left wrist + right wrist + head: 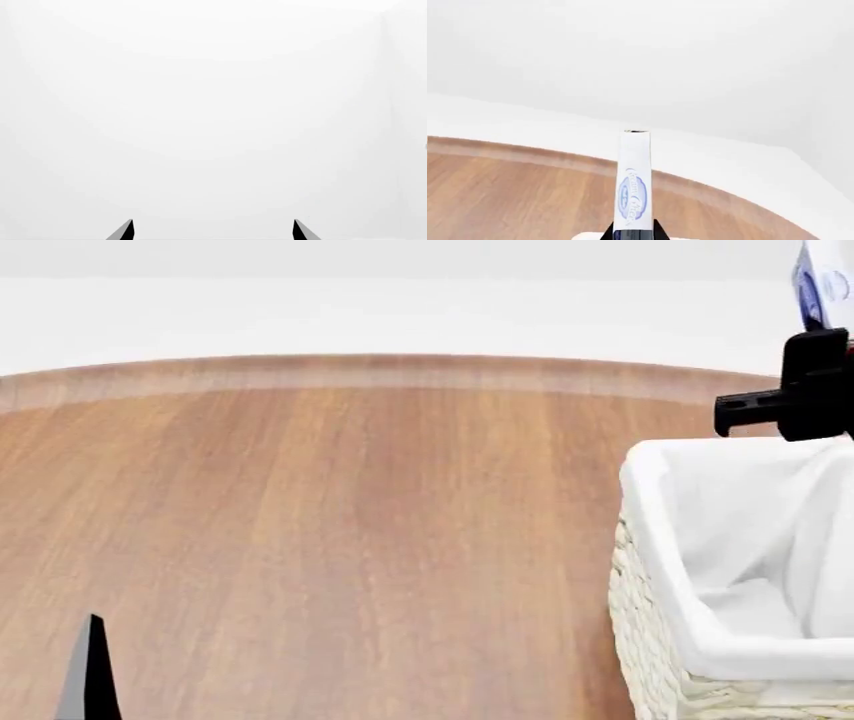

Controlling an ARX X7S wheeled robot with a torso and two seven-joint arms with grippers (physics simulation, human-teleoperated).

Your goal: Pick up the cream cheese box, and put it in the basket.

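Observation:
My right gripper (634,231) is shut on the cream cheese box (634,185), a thin white box seen edge-on with a blue oval mark, standing up from the fingers. In the head view the box (829,285) shows at the top right edge, held in the air above the far end of the basket (694,580), with the black right gripper (801,390) under it. The basket is cream wicker with a white cloth liner, and what shows of its inside holds nothing. My left gripper (213,230) is open with nothing between its fingers; one fingertip (91,670) shows low at the left.
The brown wooden table (334,520) runs from the basket to the left, with its rounded far edge (374,370) against a white floor and wall. The left wrist view faces only blank white.

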